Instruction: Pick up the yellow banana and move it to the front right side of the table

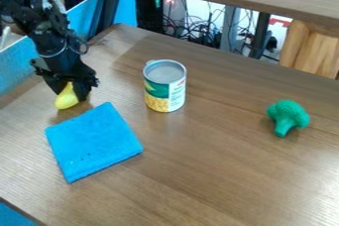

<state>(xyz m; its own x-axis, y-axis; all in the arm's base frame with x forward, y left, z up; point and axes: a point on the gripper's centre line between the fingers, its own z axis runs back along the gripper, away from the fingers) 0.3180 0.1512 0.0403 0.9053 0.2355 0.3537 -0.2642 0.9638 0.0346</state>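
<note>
The yellow toy [67, 98] is at the desk's [198, 180] left, upright at a tilt, and my gripper [70, 94] has it pinched, the fingers parted only by its width. Just beside it, nearer the camera, lies a folded blue cloth [94, 141]. My can [165, 86] stands upright to the right, near the cloth, and well apart, farther right, is green broccoli [288, 117].

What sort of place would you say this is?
Probably a robotics lab: a black robot arm over a wooden table, toy broccoli, and tangled cables behind.
</note>
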